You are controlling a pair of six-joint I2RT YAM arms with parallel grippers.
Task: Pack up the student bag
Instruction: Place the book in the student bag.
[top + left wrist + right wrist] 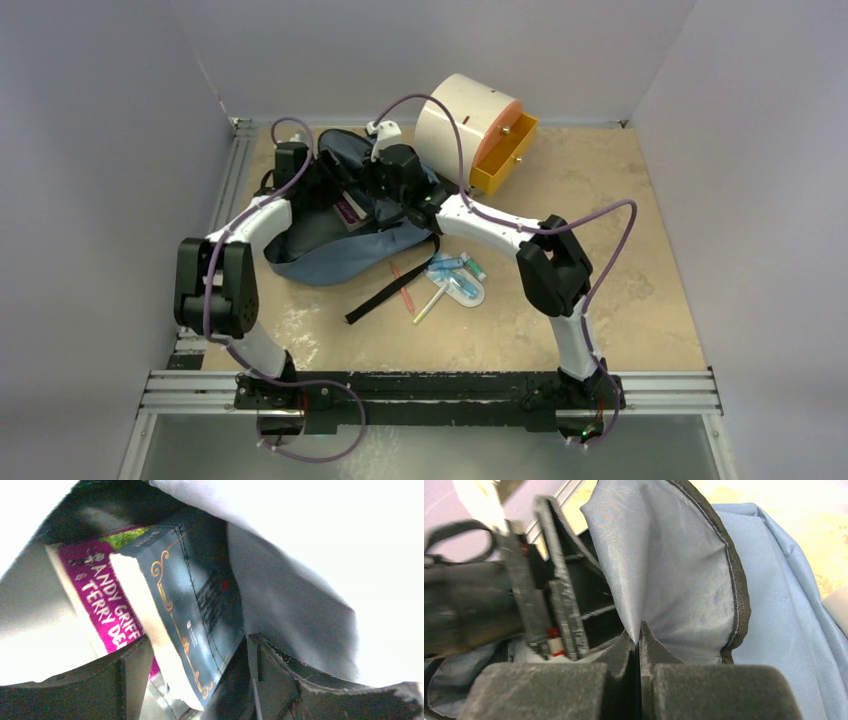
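Right hand (640,645) fills the bottom of its own wrist view. Pads are pressed flat together on a fold of pale lining at the mouth of the student bag (784,605), holding that flap up.

Student bag lies on the bench (620,250) toward the far left corner, mouth open, one black strap (390,290) trailing toward the middle.

Left hand (197,655) is inside the mouth. Its fingers stand wide on either side of a dark blue book (195,595), with a gap showing at the right finger. I judge the book not clamped. It leans on a magenta book (100,600) deeper in the bag.

Still out on the bench, near the middle and just beside the bag: a clear pouch (458,280) with loose pens around it. Cream round cabinet (470,125), orange drawer pulled out, stands at the far edge.

Step in hand, as I read it: books are going in, the dark one is being left there, and packing is not finished.

Next move likely calls for drawing the left hand straight back out of the mouth without catching the book or lining, while the right hand lets go of the flap. After that, a reach for the pouch.
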